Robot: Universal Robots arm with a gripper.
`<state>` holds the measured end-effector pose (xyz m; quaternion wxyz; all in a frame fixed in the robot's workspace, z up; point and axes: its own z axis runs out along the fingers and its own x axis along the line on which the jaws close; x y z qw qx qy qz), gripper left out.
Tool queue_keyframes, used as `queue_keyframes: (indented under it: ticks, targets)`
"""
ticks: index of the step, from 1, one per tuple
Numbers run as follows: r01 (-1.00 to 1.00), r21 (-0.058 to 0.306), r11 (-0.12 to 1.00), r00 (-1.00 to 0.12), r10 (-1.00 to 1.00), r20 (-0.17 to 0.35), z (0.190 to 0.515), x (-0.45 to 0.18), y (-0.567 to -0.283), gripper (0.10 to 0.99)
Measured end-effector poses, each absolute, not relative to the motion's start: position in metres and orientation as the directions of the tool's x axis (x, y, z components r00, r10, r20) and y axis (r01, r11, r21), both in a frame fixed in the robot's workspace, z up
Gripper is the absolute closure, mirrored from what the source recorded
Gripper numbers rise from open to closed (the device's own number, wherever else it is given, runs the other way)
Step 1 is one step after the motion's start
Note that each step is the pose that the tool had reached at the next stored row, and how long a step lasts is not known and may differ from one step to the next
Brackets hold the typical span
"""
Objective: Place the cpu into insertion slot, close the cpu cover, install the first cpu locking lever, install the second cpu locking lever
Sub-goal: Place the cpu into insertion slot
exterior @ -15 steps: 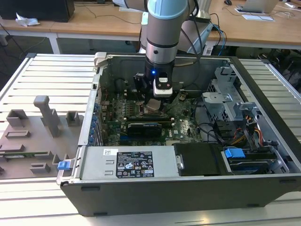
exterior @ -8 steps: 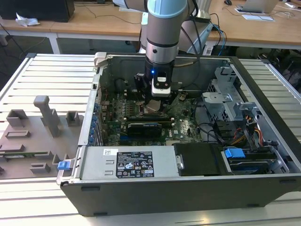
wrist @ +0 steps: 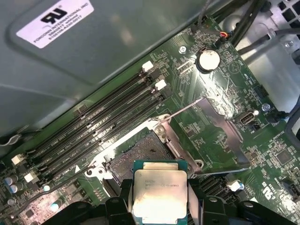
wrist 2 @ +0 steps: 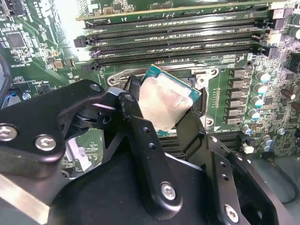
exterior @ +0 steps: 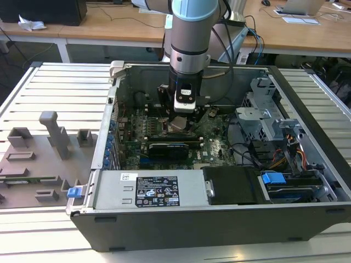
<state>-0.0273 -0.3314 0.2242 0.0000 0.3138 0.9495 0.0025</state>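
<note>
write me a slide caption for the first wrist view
Gripper with the cpu clamped between its jaws, close to the uncovered insertion slot on the green motherboard, cpu cover swung open.

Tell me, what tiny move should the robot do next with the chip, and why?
Probably turn the cpu to line up with the slot before lowering it, as it is still askew. The gripper is shut on the cpu and holds it above the slot, whose dark centre is bare. The cover lies flipped open beside it, out of the way.
</note>
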Motion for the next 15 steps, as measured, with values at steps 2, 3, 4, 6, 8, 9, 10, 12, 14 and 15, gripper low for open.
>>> queue_keyframes:
  ticks: [2, 3, 4, 6, 8, 9, 10, 12, 14, 15]
  targets:
    - [0.609, 0.004, 0.793, -0.793, 0.609, 0.001, 0.2241, -0.0273, -0.3314, 0.541]
    - [0.613, 0.004, 0.79, -0.79, 0.613, 0.001, 0.2241, -0.0273, -0.3314, 0.541]
    - [0.618, 0.004, 0.786, -0.786, 0.618, 0.001, 0.2241, -0.0273, -0.3314, 0.541]
    - [0.629, 0.004, 0.777, -0.777, 0.629, 0.001, 0.224, -0.0273, -0.3314, 0.541]
    - [0.638, 0.004, 0.77, -0.77, 0.638, 0.001, 0.224, -0.0273, -0.3314, 0.541]
    - [0.645, 0.003, 0.764, -0.764, 0.645, 0.0, 0.2239, -0.0273, -0.3314, 0.541]
    - [0.652, 0.003, 0.758, -0.758, 0.652, 0.0, 0.2239, -0.0273, -0.3314, 0.541]
    - [0.66, 0.003, 0.751, -0.751, 0.66, 0.0, 0.2239, -0.0273, -0.3314, 0.541]
    - [0.673, 0.003, 0.739, -0.739, 0.673, 0.0, 0.2238, -0.0273, -0.3314, 0.541]
    - [0.681, 0.002, 0.732, -0.732, 0.681, -0.001, 0.2238, -0.0273, -0.3314, 0.541]
